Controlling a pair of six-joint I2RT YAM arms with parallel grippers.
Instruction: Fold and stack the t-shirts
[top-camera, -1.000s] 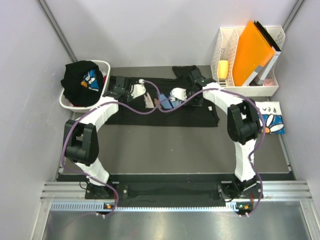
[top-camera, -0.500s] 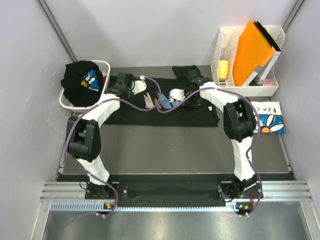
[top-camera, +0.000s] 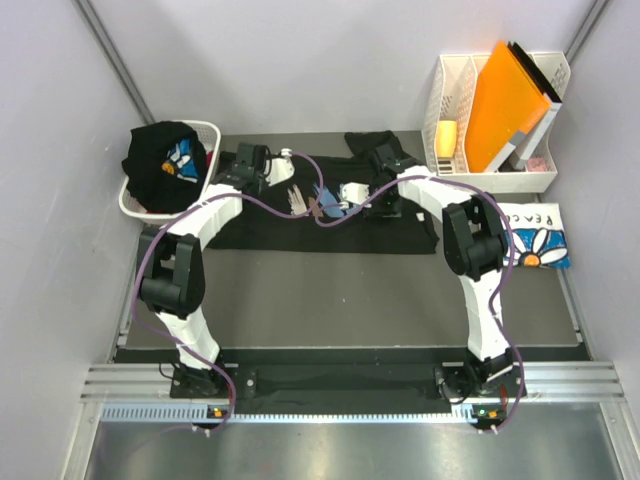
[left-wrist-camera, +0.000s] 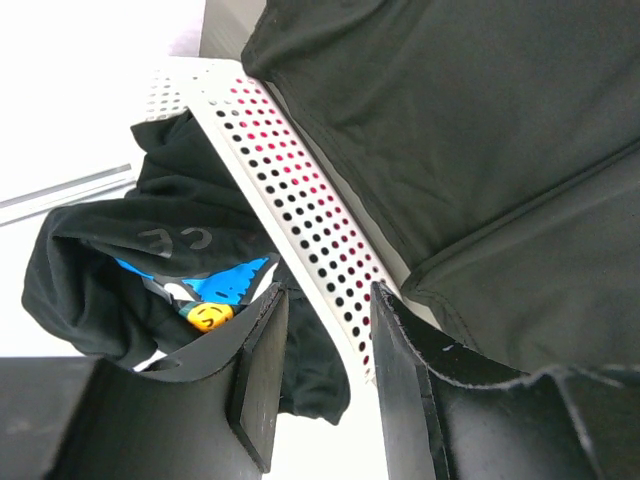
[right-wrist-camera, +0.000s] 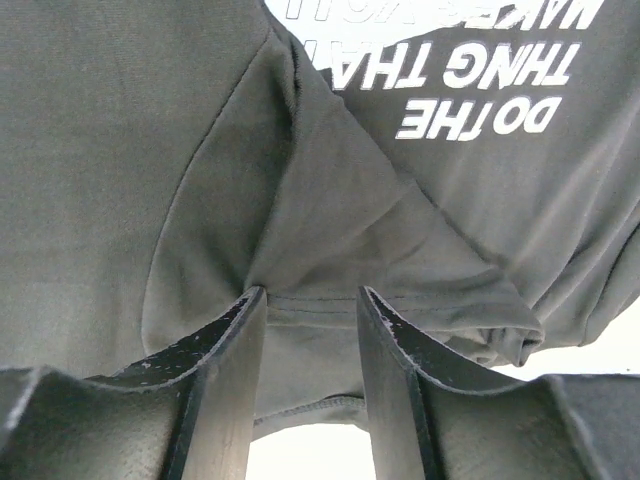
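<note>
Both left gripper (left-wrist-camera: 325, 295) and right gripper (right-wrist-camera: 310, 300) gape — lettering (right-wrist-camera: 475, 118) on t-shirt (right-wrist-camera: 150, 150) shows (right wrist only).

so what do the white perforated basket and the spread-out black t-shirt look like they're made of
White perforated basket: probably rigid moulded plastic, smooth; its rim holds a clean curve with even round holes.
Spread-out black t-shirt: soft matte knit, likely cotton; it shows creases and a stitched hem.
</note>
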